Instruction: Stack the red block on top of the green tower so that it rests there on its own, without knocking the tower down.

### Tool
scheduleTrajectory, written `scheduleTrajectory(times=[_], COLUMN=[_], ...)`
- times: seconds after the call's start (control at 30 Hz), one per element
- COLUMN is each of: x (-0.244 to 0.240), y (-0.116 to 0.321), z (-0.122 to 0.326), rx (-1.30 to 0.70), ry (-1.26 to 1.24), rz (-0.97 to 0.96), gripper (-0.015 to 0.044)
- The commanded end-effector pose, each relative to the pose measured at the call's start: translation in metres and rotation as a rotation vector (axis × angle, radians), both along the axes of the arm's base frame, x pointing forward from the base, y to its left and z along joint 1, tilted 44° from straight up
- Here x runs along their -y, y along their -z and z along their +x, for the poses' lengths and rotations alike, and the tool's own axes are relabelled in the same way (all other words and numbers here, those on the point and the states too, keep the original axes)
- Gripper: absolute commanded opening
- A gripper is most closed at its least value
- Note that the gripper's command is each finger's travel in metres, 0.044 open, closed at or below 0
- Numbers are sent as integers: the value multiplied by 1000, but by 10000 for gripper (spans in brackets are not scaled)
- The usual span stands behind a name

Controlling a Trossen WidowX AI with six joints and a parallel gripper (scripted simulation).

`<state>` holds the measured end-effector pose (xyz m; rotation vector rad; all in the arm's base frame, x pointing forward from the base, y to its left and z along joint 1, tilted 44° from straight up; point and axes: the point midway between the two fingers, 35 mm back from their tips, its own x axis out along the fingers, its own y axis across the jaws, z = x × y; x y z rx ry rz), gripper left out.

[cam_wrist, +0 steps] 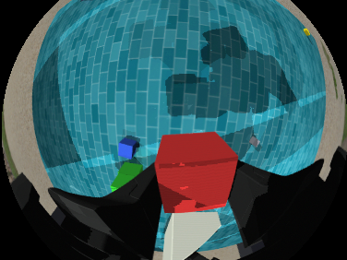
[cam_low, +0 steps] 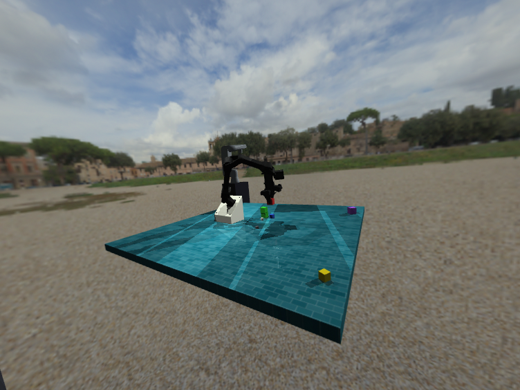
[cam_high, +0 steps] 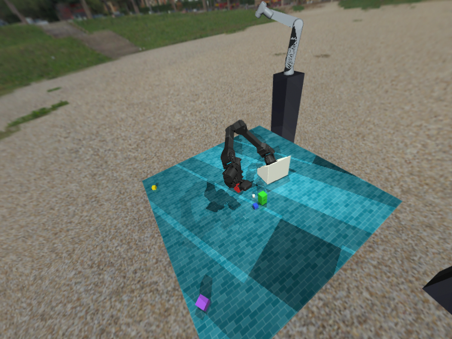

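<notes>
Gripper (cam_high: 238,186) (cam_low: 270,201) (cam_wrist: 191,161): clamped on red block, raised above the blue-tiled slab (cam_high: 233,233) (cam_low: 235,256) (cam_wrist: 152,69)
Red block (cam_high: 237,188) (cam_low: 271,201) (cam_wrist: 196,172): between fingers, off to one side of green tower
Green tower (cam_high: 262,198) (cam_low: 264,211) (cam_wrist: 126,176): upright
Small blue cube (cam_high: 255,206) (cam_low: 272,216) (cam_wrist: 126,148): just beside green tower
Yellow cube (cam_high: 154,187) (cam_low: 323,275) (cam_wrist: 306,31): well apart from green tower

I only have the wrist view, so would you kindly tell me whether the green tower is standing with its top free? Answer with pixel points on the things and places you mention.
Observer: Yes, the top view shows the tower (cam_high: 262,198) (cam_low: 264,212) (cam_wrist: 126,176) upright, two blocks high, with nothing on it.
Operator: Thank you; is anything small near it that my view hides?
Observer: Yes, a tiny white cube (cam_high: 253,196) (cam_low: 262,218) lies beside it, on the side towards the red block (cam_high: 237,188) (cam_low: 271,201) (cam_wrist: 196,184) in the top view.
</notes>
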<state>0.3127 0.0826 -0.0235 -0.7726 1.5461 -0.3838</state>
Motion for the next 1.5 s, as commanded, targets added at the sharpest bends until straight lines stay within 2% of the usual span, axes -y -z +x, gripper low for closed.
scheduleTrajectory(times=[0.0,0.63,1.17,1.47], x=[-15,-56,-29,-28], y=[14,62,89,90], z=[-19,-126,-125,-125], rx=[-14,-18,-17,-17], ry=[-8,-2,-2,-2], rz=[3,-10,-12,-12], gripper=[0,0,0,0])
